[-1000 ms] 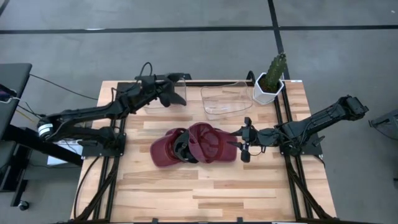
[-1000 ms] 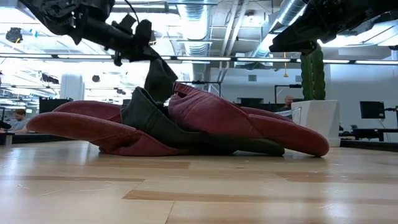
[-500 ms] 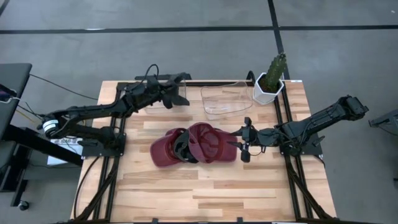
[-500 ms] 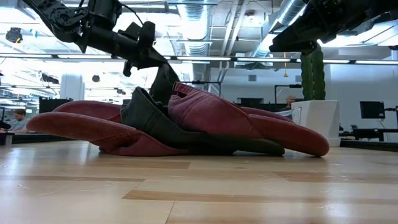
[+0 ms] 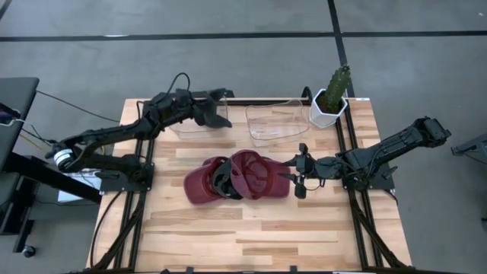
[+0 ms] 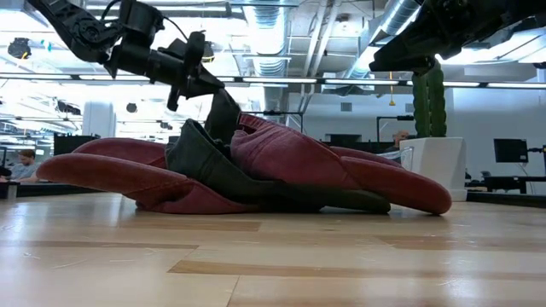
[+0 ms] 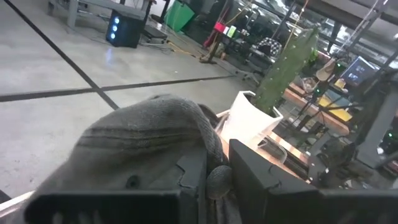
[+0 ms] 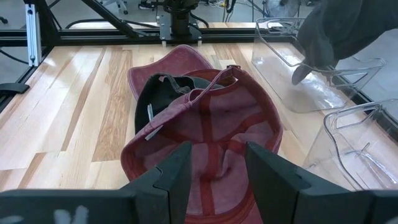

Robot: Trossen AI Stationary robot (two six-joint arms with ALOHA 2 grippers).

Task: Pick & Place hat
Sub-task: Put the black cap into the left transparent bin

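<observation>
A grey knit hat [image 7: 143, 143] hangs from my left gripper [image 5: 210, 113], which is shut on it at the table's far left, above a clear bin [image 5: 186, 126]. In the low view the grey hat [image 6: 223, 111] dangles below that gripper [image 6: 194, 75]. A pile of dark red hats [image 5: 255, 176] with a dark one [image 5: 222, 181] tucked in it lies on the table's middle. My right gripper [image 5: 298, 180] stands open at the pile's right edge; its fingers [image 8: 177, 168] straddle the red hat's near part [image 8: 214, 152]. My left gripper pinches a bunched fold of the grey hat [image 7: 214, 177] between its two fingers. The fingers reach out level from the table's left. The knit bulges up over one finger [image 7: 189, 180]. The hat is lifted clear and hangs slack below the fingers.
A second clear bin [image 5: 272, 125] stands right of the first, at the far edge. A cactus in a white pot [image 5: 329, 103] is at the far right corner. Bare wood lies along the near edge [image 5: 251, 236].
My left arm has barely moved, but its wrist has turned a little, carrying the grey hat along. The hat still hangs clear over the left bin. The pile of hats lies as before.
</observation>
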